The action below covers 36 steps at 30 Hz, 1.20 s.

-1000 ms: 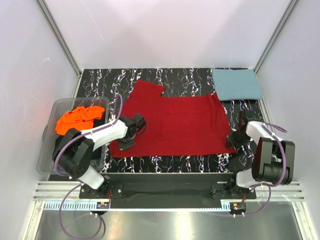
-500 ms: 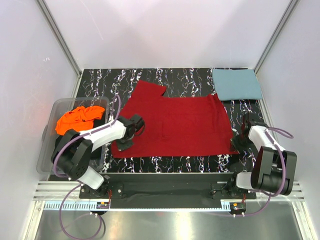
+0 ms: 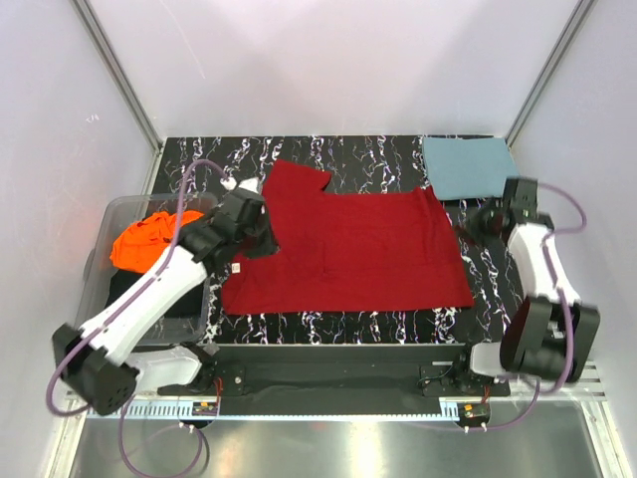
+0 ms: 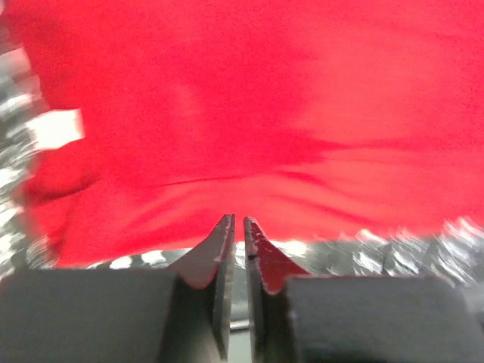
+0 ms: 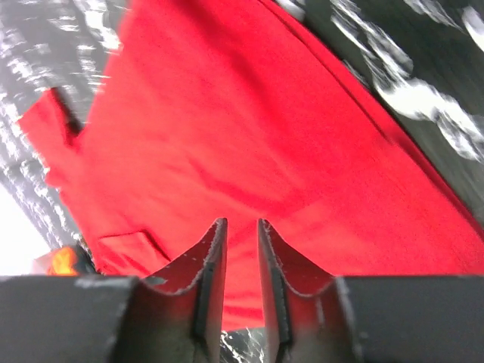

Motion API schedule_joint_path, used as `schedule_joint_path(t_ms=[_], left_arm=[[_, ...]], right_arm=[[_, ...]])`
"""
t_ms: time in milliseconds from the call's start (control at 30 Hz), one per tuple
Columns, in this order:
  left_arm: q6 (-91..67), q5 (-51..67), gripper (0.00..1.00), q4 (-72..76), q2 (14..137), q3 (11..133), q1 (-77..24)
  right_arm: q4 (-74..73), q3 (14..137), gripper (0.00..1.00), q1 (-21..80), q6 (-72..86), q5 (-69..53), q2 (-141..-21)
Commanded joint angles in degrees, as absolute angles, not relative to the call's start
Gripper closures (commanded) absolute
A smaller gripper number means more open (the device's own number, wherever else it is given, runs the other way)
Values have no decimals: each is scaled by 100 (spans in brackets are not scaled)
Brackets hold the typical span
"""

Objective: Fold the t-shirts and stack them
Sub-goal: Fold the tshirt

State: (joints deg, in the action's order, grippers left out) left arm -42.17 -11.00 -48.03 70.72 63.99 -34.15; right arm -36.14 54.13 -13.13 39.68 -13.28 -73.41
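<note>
Both arms are swinging away from the near corners of the red t-shirt point(image 3: 348, 249), which is lying flat just ahead of the fingertips. Left gripper point(image 4: 239, 221) and right gripper point(image 5: 242, 223) are standing slightly parted, empty (one sleeve sticking out). I'm judging the next pinch wants matching edges and an even lift

Both claws have left the red t-shirt's point(image 3: 348, 249) near corners, jaws slightly parted. The left claw point(image 3: 251, 217) is now at its left edge, and the right claw point(image 3: 491, 219) is farther back along the table's right edge, near the teal t-shirt point(image 3: 470, 167).
</note>
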Motion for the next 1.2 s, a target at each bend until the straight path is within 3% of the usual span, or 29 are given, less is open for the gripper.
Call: schedule_joint_path(t_ms=[0, 133, 200, 800, 1167], left_arm=[[-3120, 1077, 83, -3377, 6286, 6504, -3437], [-2656, 1739, 67, -3085, 6196, 6636, -3428], [-2479, 1976, 63, -3068, 6240, 6636, -3419], [-1046, 1609, 59, -2523, 6003, 5678, -3419], [-1028, 1134, 62, -2083, 5862, 5396, -3358]], right_arm=[[-2848, 6394, 70, -1066, 3106, -2293, -8371], [-2848, 7355, 64, -773, 2233, -2093, -9253], [-2647, 7681, 64, -773, 2067, -1952, -9596], [-2944, 9808, 57, -765, -210, -2549, -11917], [-3296, 10924, 59, -686, -817, -2390, -12954]])
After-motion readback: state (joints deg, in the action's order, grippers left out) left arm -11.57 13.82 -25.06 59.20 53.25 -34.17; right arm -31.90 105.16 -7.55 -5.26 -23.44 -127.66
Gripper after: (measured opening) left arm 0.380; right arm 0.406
